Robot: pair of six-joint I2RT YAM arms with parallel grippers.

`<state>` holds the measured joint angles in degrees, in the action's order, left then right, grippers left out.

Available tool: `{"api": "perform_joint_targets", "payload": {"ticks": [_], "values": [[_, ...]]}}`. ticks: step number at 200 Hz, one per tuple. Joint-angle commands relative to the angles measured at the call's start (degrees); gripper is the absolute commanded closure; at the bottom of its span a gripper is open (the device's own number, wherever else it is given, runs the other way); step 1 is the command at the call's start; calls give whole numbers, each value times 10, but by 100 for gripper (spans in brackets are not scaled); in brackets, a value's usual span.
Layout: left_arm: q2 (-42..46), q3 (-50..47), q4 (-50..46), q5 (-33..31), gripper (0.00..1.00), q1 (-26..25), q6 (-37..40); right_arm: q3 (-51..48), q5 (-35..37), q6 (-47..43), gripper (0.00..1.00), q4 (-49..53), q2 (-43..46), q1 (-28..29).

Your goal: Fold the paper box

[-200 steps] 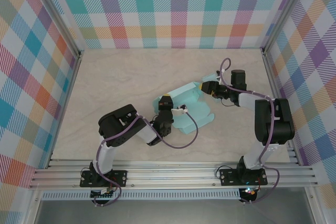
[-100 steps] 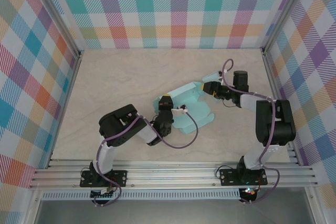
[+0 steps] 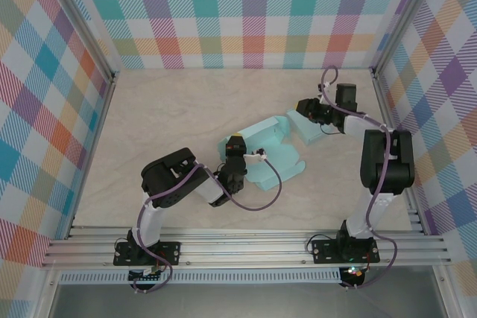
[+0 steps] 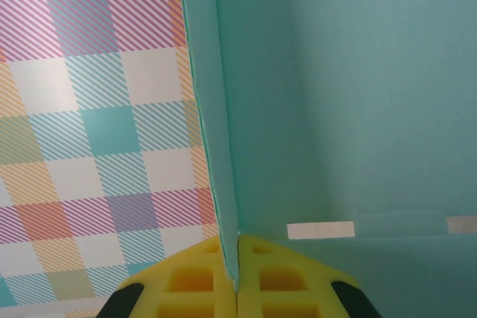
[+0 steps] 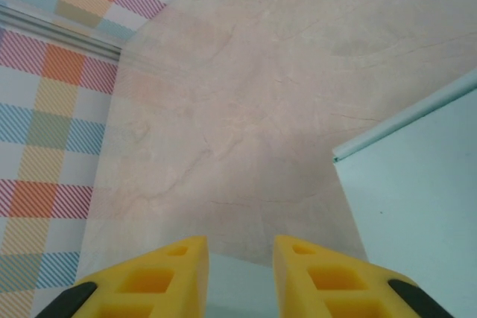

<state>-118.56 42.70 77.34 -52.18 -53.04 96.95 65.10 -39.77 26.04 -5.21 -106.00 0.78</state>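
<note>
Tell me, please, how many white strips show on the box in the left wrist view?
2: one strip low near centre, another at the right edge; more may be hidden.

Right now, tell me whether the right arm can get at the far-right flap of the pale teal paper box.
Probably yes. The right gripper sits at that flap, jaws apart, teal paper showing between its fingers. Nothing stands between; the left gripper pinches the pale teal paper box at another edge.
</note>
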Motion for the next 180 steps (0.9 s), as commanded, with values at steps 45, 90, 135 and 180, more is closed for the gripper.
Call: {"api": "perform_joint_targets", "payload": {"ticks": [45,90,135,180], "values": [[-16,5,1,-4,100,5,3,28,22,-65,74,76,-37,48],[-18,7,1,-4,100,6,3,-48,3,-75,73,20,-5,66],[-21,9,1,-4,100,6,5,-101,-4,-67,70,-35,9,70],[-22,8,0,-3,100,7,4,-128,-10,-69,65,-70,17,82]]}}
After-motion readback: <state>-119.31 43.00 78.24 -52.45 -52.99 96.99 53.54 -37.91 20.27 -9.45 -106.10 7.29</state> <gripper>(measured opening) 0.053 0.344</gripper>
